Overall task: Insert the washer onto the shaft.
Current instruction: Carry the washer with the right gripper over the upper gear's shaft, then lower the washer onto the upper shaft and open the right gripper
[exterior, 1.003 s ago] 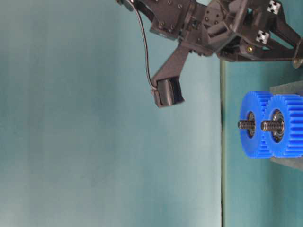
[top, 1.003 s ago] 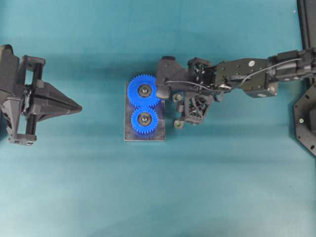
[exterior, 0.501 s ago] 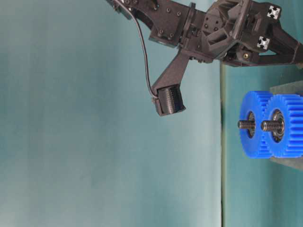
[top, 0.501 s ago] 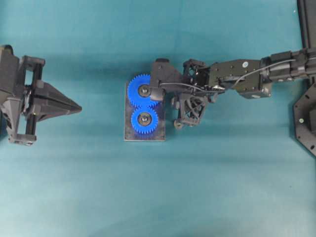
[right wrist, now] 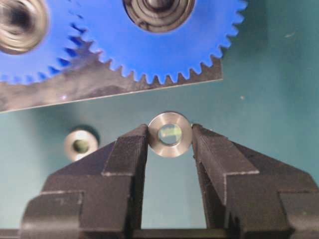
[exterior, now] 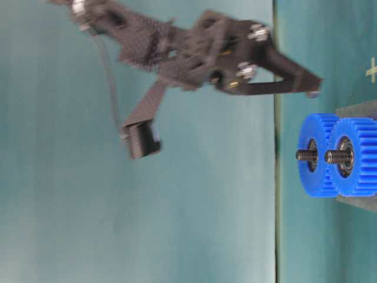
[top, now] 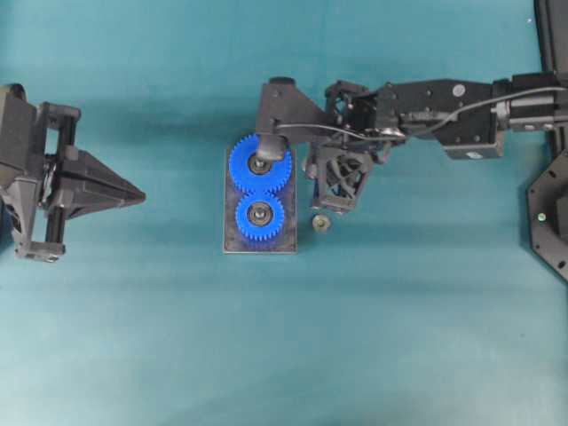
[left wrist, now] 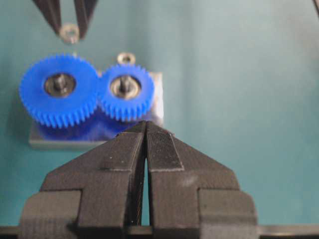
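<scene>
My right gripper pinches the washer between its fingertips, wrist angled down, arm reaching from three o'clock. My left gripper rests closed at nine o'clock.

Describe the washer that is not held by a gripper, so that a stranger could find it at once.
Start at the grey base plate carrying two meshed blue gears. Just off its edge, beside the smaller gear, a small metal ring, the loose washer, lies flat on the teal table. The other washer is pinched edge to edge in the right gripper.
</scene>
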Robot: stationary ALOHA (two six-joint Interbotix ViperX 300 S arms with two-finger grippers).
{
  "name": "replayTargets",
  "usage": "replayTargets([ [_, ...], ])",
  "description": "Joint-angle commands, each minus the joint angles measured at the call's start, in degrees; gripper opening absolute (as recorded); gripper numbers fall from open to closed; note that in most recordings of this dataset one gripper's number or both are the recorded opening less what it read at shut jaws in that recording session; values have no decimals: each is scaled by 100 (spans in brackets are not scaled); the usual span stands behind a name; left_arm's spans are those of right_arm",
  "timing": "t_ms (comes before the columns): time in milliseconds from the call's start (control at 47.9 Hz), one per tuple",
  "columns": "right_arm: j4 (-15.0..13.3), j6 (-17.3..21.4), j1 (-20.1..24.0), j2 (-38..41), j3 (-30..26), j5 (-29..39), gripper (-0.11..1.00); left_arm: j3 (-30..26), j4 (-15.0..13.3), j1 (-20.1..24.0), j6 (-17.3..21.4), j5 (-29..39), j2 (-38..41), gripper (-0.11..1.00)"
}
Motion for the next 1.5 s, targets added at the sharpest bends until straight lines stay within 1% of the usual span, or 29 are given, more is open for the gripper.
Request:
replayTargets([
  [0, 9, -62, 44, -97, -396, 35, 31, -44, 18, -9, 9, -44, -26, 1],
  [146, -9, -141, 44, 149, -703, -132, 31, -35, 18, -18, 9, -62, -35, 1],
  [355, -18, -272, 35, 483, -896, -167, 31, -26, 18, -9, 9, -62, -44, 1],
  [543, -62, -272, 26, 580, -1081, -246, 31, -26, 9, -9, 9, -70, -70, 1],
  [1086, -62, -264, 35, 686, -1134, -229, 31, 44, 18, -9, 9, -70, -255, 1],
  [1483, -62, -246, 141, 773, -1160, -185, 31, 70, 18, -9, -9, -70, -264, 1],
])
